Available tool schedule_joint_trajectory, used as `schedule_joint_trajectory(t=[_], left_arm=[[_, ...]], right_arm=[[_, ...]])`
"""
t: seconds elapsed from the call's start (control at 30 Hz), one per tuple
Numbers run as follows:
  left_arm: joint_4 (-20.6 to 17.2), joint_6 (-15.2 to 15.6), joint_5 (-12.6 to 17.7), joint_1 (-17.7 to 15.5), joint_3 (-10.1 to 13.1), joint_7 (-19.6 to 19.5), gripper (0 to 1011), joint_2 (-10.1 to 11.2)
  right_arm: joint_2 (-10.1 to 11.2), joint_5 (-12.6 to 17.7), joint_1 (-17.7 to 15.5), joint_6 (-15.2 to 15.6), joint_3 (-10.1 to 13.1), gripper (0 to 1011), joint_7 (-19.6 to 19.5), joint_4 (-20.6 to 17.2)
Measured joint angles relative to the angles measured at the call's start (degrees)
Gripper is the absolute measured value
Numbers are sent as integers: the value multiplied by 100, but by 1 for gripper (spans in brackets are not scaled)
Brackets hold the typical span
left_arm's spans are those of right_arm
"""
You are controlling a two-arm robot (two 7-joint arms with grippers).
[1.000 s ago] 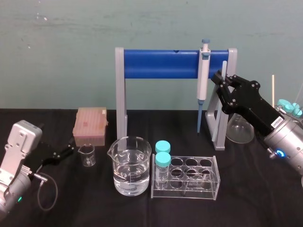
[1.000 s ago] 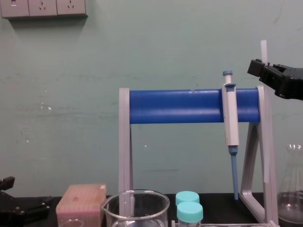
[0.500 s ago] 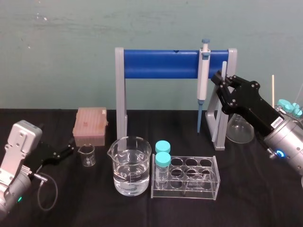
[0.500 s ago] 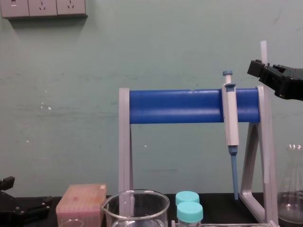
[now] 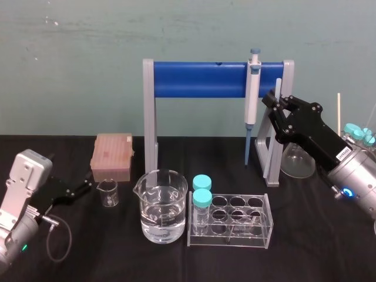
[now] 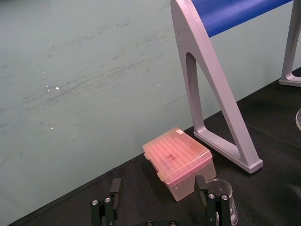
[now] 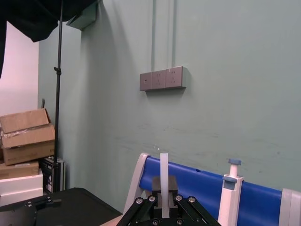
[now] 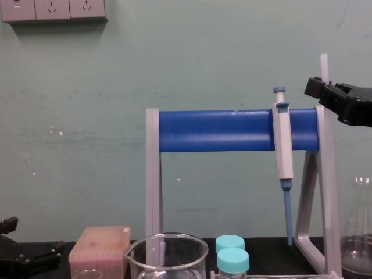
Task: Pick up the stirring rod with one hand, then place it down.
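No lettering, number or brand can be read anywhere in the scene. A small white label (image 5: 342,151) is seen on the black housing behind the right claw (image 5: 272,100), but its print is too small to be made out.
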Motion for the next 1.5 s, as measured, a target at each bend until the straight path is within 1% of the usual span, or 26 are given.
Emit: schedule_joint_trajectory(t=[0.57, 0.7, 0.77, 0.87, 1.07, 1.1, 1.3, 1.5], left_arm=[[0, 0, 0, 0, 0, 0, 1000, 0], [0, 0, 0, 0, 0, 0, 1000, 0], [0, 0, 0, 0, 0, 0, 1000, 0], [0, 0, 0, 0, 0, 0, 1000, 0], [0, 0, 0, 0, 0, 0, 1000, 0], [0, 0, 0, 0, 0, 0, 1000, 0], [0, 0, 0, 0, 0, 0, 1000, 0], [0, 0, 0, 0, 0, 0, 1000, 0]], right_arm=[[9, 22, -22, -6, 15, 69, 0, -3], [23, 105, -34, 88, -20, 69, 71, -5], [42, 156, -51, 152, -56, 69, 131, -13], [95, 255, -104, 262, -179, 69, 285, -56], [169, 333, -156, 369, -367, 69, 402, -77], [169, 333, -156, 369, -367, 70, 402, -77], [184, 330, -121, 430, -507, 69, 401, 80], [89, 302, 13, 443, -652, 69, 389, 361]])
